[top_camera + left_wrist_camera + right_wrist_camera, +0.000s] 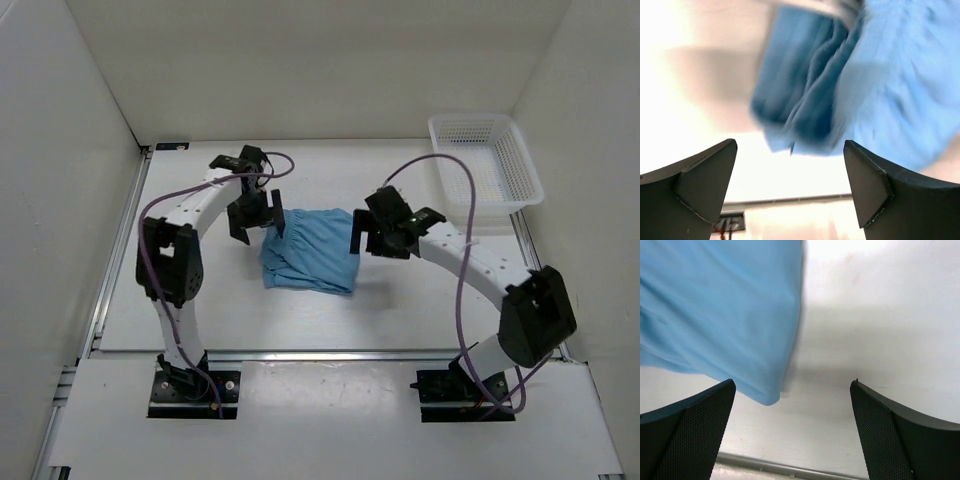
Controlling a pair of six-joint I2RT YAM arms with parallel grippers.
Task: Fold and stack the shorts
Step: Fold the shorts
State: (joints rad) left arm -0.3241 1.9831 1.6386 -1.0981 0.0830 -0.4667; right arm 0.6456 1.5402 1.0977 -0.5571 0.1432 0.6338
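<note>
Blue shorts (310,252) lie folded over on the table (200,310) between both arms; left pincer (258,226) and right pincer (366,240) gape empty beside them; we judge folding underway; next we must grip an edge.

White all round: a plain back wall (320,60) met a left wall (50,200) and a right wall (600,120), boxing in a white table (320,315). A left rail (118,262) of aluminium ran along the table's side, and a near rail (320,355) crossed its front edge. A white mesh basket (487,206) sat in the far right corner. The light was even, the shadows soft.
</note>
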